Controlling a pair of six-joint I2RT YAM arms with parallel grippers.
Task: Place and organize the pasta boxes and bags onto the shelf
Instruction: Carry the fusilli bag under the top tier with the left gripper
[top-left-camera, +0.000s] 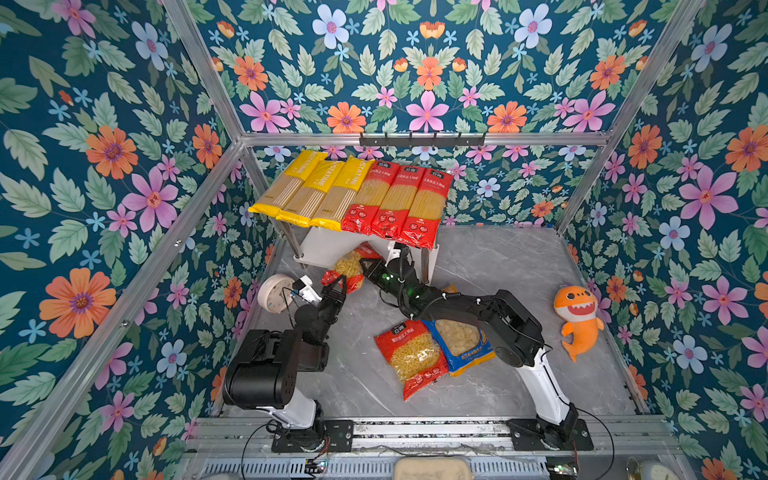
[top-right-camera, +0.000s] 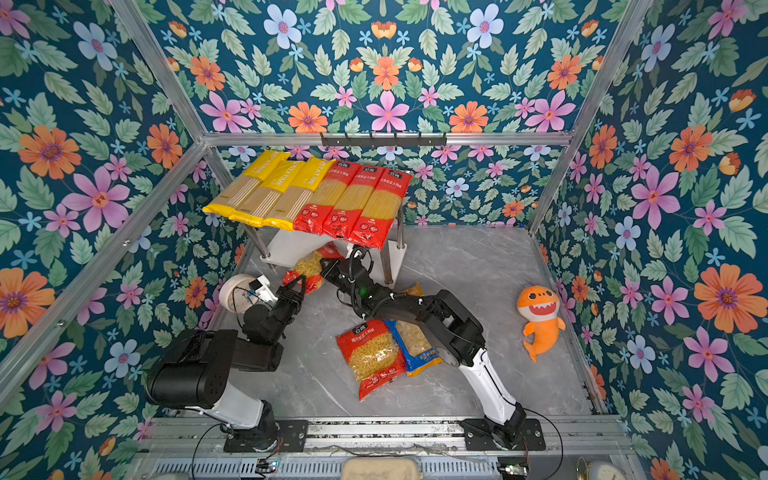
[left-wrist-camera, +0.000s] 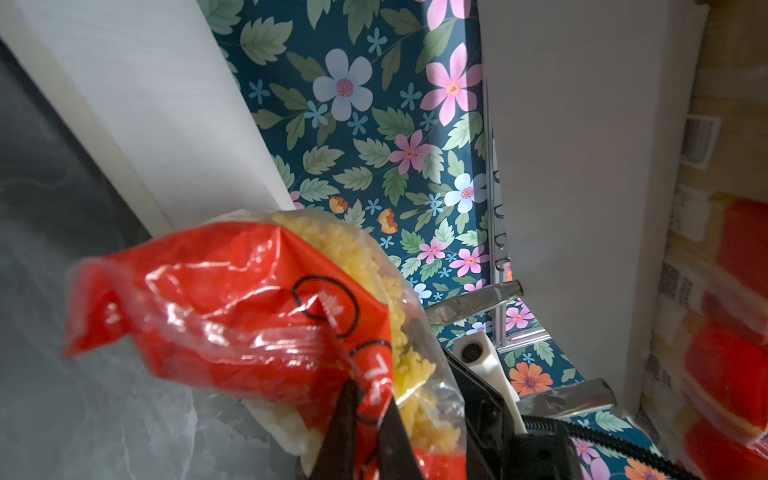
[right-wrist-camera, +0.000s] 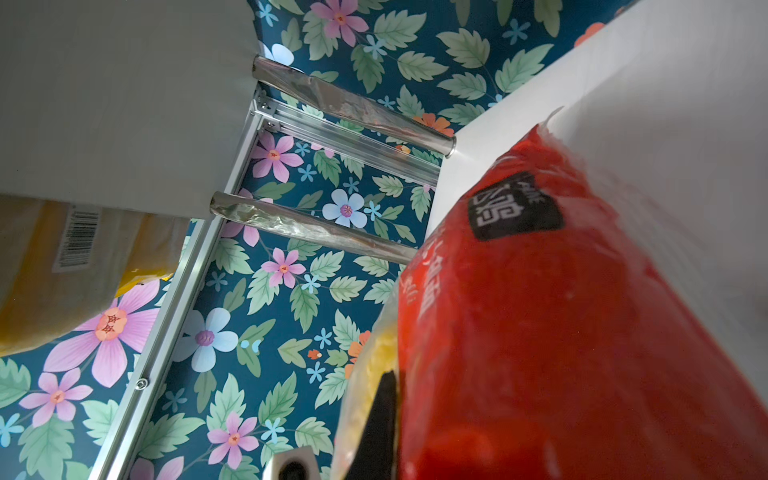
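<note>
Red film is bunched between the closed tips of the left end effector (left-wrist-camera: 370, 401), which pinches the crumpled near end of a red short-pasta bag (left-wrist-camera: 232, 299). The right end effector (top-left-camera: 365, 266) is closed on the bag's other end, though only one of its fingers shows in the right wrist view, so how deep that grip goes is hard to say. Between them the bag hangs at the front of the shelf (top-left-camera: 328, 245), with its far end over the lower white board and under the top tier. It looks light but floppy. The loose pasta shifts inside, the glossy plastic is slippery, and a pinch on film alone could slide, so the sealed ends are probably the firmest places to hold. The bag bears black circles with white marks and a black patch with white Chinese characters, which I cannot read with confidence. Above it, three long yellow packs (top-left-camera: 311, 187) carry lettering that ends in "STATIME". Beside them lie three long red packs (top-left-camera: 399, 203) with Chinese print, and a barcode (right-wrist-camera: 77, 237) shows on the underside of one pack. A second red bag (top-left-camera: 411, 357) and a blue-orange bag (top-left-camera: 461, 345) lie on the grey surface (top-left-camera: 519, 270).
</note>
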